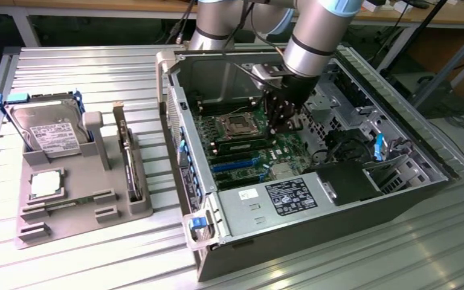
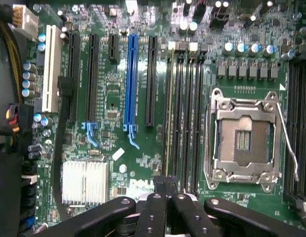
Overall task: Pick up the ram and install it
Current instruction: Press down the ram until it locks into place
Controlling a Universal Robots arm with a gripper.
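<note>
The arm reaches steeply down into the open computer case [image 1: 313,181], its tool [image 1: 284,121] just above the motherboard [image 1: 252,151] beside the empty processor socket [image 1: 238,125]. In the wrist view the tool [image 2: 165,190] has its fingers [image 2: 152,212] closed together, gripping nothing. The ram [image 2: 169,108], a thin green stick seen edge-on, sits in the slot farthest from the processor socket [image 2: 242,140]. The exterior view also shows a hard drive [image 1: 51,130] in a tabletop holder.

An open computer case [image 1: 313,199] lies on a slatted metal table [image 1: 79,72]. Beside it, a grey holder tray [image 1: 70,208] carries a hard drive [image 1: 51,130], a processor chip [image 1: 46,183] and an upright expansion card [image 1: 128,160]
</note>
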